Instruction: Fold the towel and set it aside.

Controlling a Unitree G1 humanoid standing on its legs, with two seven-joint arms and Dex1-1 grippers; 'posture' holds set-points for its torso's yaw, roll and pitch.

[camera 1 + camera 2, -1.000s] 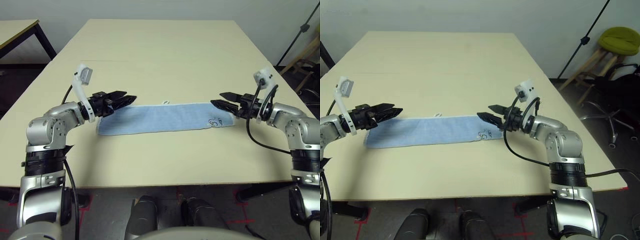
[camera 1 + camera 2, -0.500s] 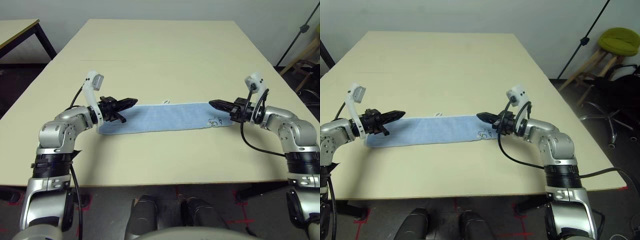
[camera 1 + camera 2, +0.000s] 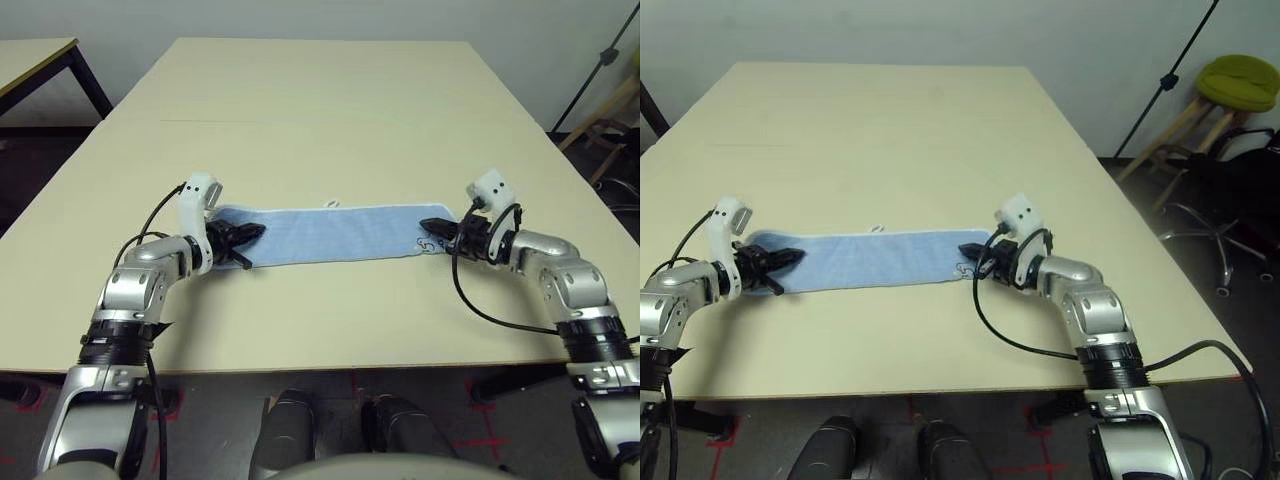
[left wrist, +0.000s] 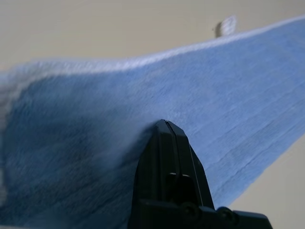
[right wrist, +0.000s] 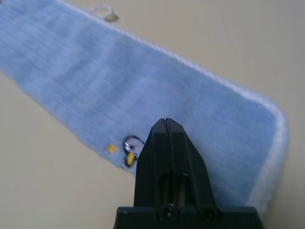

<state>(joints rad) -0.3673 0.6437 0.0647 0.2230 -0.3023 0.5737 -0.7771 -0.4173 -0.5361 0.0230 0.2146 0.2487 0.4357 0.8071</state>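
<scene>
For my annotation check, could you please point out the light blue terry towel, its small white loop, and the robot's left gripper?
Light blue terry towel (image 3: 330,235), left eye view, middle of cloth.
Small white loop (image 3: 331,205), left eye view, far edge.
Left gripper (image 3: 258,229), left eye view, fingertips.

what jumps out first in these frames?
A long light blue towel lies flat across the near middle of the beige table. The left gripper sits low at its left end and the right gripper at its right end, mirrored, both with jaws shut over the cloth. A small white loop pokes from the towel's far edge, and a dark logo sits near the right end.
</scene>
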